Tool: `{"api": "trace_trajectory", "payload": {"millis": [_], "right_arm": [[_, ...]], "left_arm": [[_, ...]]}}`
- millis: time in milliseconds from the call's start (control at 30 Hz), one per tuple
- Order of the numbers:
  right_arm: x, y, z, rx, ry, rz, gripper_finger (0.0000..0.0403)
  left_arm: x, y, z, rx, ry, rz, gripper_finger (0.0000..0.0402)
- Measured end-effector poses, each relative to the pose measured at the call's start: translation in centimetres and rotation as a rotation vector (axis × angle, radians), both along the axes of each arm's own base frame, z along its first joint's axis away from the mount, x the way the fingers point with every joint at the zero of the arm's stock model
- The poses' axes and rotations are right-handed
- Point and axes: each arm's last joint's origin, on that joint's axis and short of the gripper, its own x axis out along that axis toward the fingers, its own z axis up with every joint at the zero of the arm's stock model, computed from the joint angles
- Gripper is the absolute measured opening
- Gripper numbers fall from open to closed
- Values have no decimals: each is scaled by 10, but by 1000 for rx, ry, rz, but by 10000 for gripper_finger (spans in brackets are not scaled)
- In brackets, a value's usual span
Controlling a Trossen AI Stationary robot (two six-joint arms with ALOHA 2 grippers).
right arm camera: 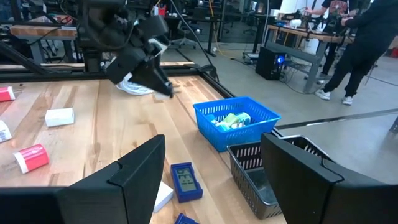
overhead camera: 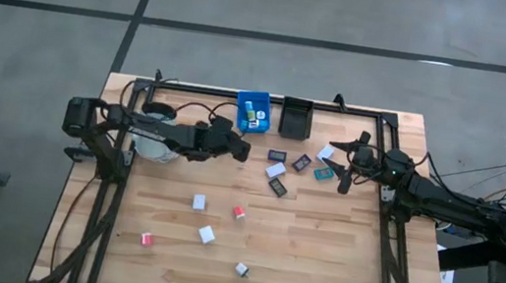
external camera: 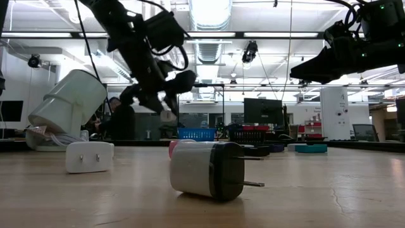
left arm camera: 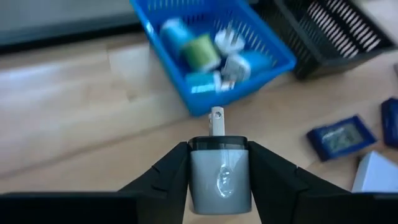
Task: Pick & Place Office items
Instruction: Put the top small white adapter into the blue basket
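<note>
A: From above, the left gripper (overhead camera: 240, 146) hangs just short of the blue bin (overhead camera: 253, 110); the right gripper (overhead camera: 339, 163) waits beyond the black bin (overhead camera: 295, 116), jaws wide and empty.

B: The left wrist view shows the jaws clamped on a grey plug-in charger (left arm camera: 220, 175), prongs toward the bin. The arm should carry it fully over the rim before letting go.

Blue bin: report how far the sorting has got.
Done: the blue bin already holds several chargers; the black bin looks empty. In hand: the left tool is shut on a grey charger, held just short of the blue bin. The right tool waits open above the small display devices and white blocks. Left: five blocks scattered on the table, plus those.
</note>
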Motion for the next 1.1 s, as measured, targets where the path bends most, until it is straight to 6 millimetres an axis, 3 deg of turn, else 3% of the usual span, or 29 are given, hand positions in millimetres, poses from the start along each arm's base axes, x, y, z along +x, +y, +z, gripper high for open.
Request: {"api": "trace_trajectory", "payload": {"millis": [233, 500, 800, 1100], "right_arm": [[0, 0, 0, 0, 0, 0, 256], [0, 0, 0, 0, 0, 0, 256], [0, 0, 0, 0, 0, 0, 256], [0, 0, 0, 0, 0, 0, 256]], "left_arm": [[11, 15, 25, 121, 11, 11, 145], [14, 50, 40, 172, -9, 0, 147], [23, 87, 23, 153, -45, -90, 150], [30, 109, -2, 54, -24, -125, 151]]}}
